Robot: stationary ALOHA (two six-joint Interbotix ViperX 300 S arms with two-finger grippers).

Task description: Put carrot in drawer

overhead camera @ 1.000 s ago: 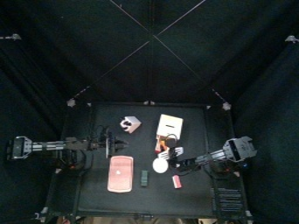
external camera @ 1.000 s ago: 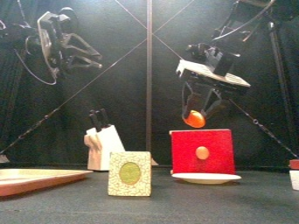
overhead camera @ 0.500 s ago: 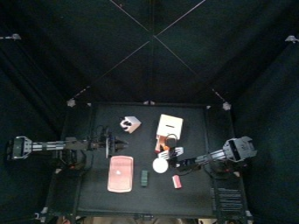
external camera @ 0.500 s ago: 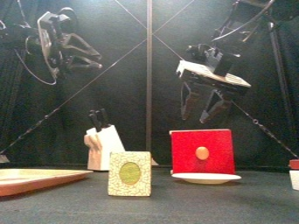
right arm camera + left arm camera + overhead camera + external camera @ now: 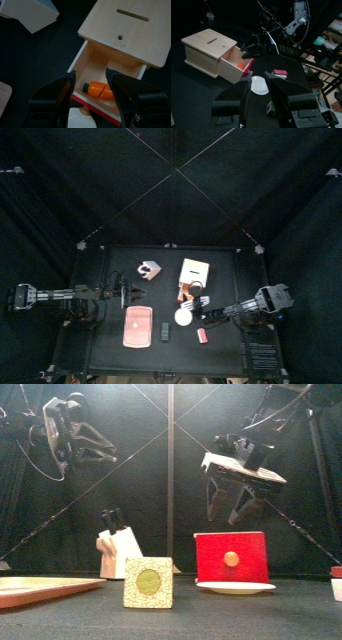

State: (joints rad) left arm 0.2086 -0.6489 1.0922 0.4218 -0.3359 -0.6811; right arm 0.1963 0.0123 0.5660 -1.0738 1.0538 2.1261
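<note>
The drawer stands pulled out of its pale wooden box, and the orange carrot lies inside it behind the red front. My right gripper hovers straight above the drawer, open and empty; the front view shows the right gripper well above the red drawer front. In the top view the box sits right of centre with the right gripper over its near side. My left gripper is open, empty, and held high on the left.
A white plate lies just in front of the drawer. A white knife block, a yellow-green card and a pink tray stand to the left. A small red item lies near the front edge.
A second ago the carrot was just under my right gripper's open jaws; it has dropped into the drawer. Both arms have stayed in place.
</note>
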